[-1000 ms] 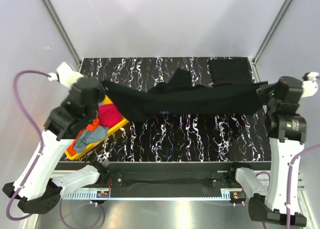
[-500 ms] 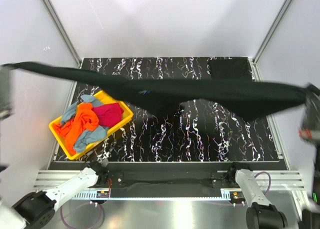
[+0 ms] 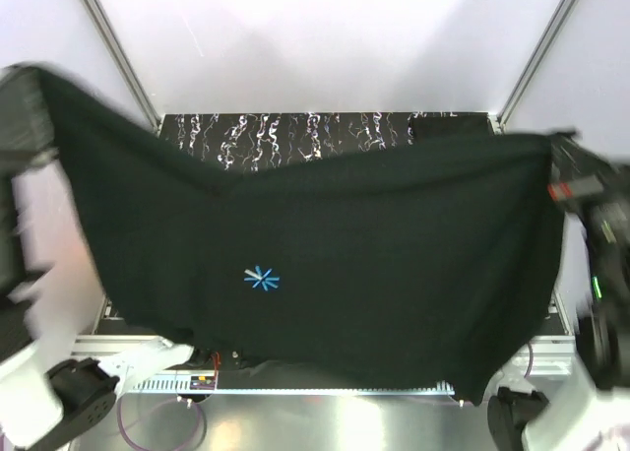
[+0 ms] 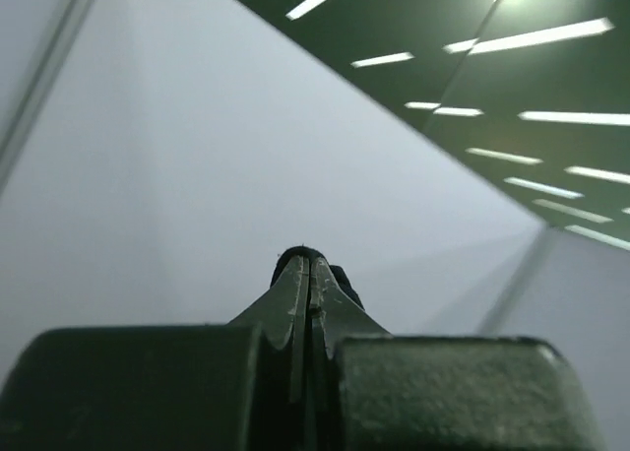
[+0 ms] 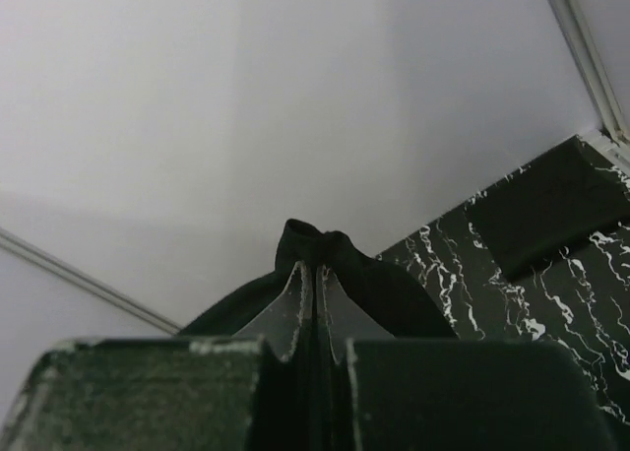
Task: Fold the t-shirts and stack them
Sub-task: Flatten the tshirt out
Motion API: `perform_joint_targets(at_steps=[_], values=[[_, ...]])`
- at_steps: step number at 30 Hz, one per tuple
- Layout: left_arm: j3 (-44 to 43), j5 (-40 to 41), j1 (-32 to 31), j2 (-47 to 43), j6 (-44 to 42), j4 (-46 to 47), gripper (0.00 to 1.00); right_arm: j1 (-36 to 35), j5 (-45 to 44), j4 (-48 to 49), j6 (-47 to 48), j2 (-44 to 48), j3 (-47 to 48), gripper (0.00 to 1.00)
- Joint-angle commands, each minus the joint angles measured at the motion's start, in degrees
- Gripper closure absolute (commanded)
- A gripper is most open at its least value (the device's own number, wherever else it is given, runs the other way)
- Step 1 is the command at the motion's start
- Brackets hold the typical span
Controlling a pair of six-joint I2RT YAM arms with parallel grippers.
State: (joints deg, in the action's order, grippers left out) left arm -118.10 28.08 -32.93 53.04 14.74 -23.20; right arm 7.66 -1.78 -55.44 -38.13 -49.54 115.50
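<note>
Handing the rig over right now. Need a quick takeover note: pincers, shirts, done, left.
Grip: the left pincer is shut on one top corner of the black t-shirt; the right pincer is shut on the other.
Where: the shirt hangs spread in the air between the arms, starburst print facing the camera, hiding most of the table.
Done: a folded black cloth, probably a finished tee, lies at the far right corner.
Left: lay this shirt flat, fold it, stack it. What lies under it is hidden.
</note>
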Motion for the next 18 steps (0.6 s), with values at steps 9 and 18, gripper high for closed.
perform_joint_targets(at_steps=[9, 18], values=[[0.97, 6.45, 0.06, 18.4, -25.51, 21.61, 1.0, 0.25, 7.67, 18.0, 4.99, -20.39, 0.15, 1.0], [-8.79, 9.8, 0.23, 23.78, -28.55, 26.28, 1.0, 0.25, 9.69, 17.38, 5.52, -25.7, 9.83, 1.0]])
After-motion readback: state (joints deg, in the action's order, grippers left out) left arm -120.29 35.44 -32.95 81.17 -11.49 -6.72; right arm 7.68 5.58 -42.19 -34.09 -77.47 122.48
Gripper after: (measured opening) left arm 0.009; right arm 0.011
